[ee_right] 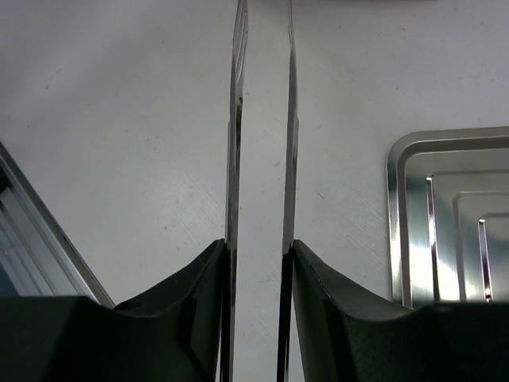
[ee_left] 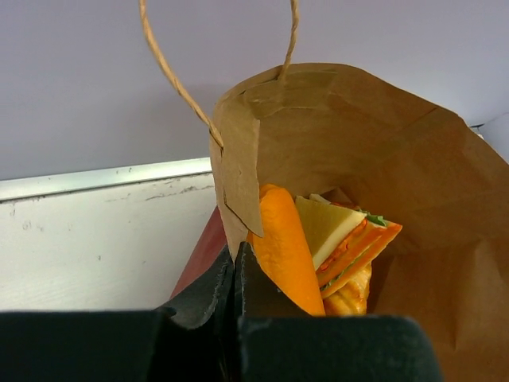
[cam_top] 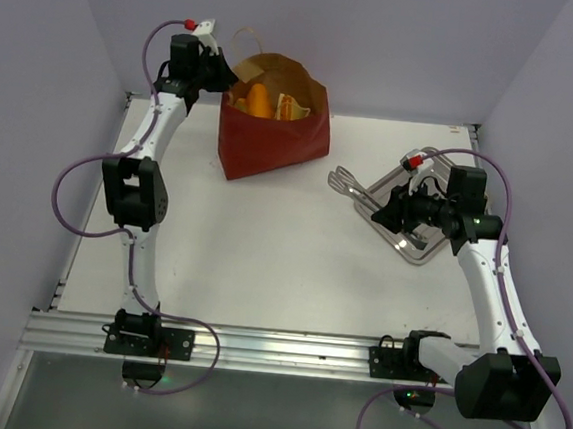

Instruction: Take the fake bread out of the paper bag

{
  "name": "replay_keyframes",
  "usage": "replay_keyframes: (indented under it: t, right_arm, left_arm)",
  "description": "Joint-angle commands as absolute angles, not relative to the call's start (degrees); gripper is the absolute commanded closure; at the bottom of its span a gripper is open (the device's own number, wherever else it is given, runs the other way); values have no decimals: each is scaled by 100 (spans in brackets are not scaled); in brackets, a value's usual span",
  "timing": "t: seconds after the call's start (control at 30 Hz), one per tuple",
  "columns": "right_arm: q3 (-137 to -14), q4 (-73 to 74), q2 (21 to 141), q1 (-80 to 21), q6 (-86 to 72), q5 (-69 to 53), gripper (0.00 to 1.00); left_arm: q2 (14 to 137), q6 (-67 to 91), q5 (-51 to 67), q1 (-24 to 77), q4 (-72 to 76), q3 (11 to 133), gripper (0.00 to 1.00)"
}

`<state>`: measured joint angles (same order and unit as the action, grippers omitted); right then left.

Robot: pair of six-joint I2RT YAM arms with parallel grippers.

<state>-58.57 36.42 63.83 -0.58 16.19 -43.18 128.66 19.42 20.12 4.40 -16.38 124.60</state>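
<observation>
The paper bag (cam_top: 273, 138), red outside and brown inside, stands open at the back of the table. Fake bread (cam_top: 263, 102) fills it: an orange loaf (ee_left: 286, 251), a layered sandwich wedge (ee_left: 343, 237) and a golden pastry (ee_left: 355, 296). My left gripper (cam_top: 222, 72) is at the bag's left rim, its jaws pressed together on the brown paper edge (ee_left: 237, 203); in the left wrist view the left gripper (ee_left: 236, 259) has the orange loaf just to its right. My right gripper (cam_top: 392, 212) grips metal tongs (cam_top: 349, 184) by both arms; the right gripper (ee_right: 258, 247) holds the tongs (ee_right: 235, 119) over bare table.
A silver metal tray (cam_top: 416, 248) lies on the right side of the table, its corner in the right wrist view (ee_right: 402, 159). The bag's tan loop handle (ee_left: 171, 76) rises above the rim. Purple walls close in the back and sides.
</observation>
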Motion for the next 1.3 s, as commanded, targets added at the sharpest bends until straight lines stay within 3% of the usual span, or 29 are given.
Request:
replay_keyframes:
  t: [0.0,0.6,0.8,1.27]
  right_arm:
    - [-5889,3577,6267,-35,1670,-4605,60]
    - [-6758,4684,5959,141,2452,-4430,61]
    - [-7224,5332,5810,132,2768,-4552,62]
    - [-8279,7417,5827,106,4553,-5572,61]
  left_arm:
    - [12332,1723,2144,439,-1258,12306,100]
    - [8080,-306,2408,633,430,7245,100]
    - [7165,-133,2837,694,834,5997,100]
    - [6100,905,3234,1169,1520,4676,100]
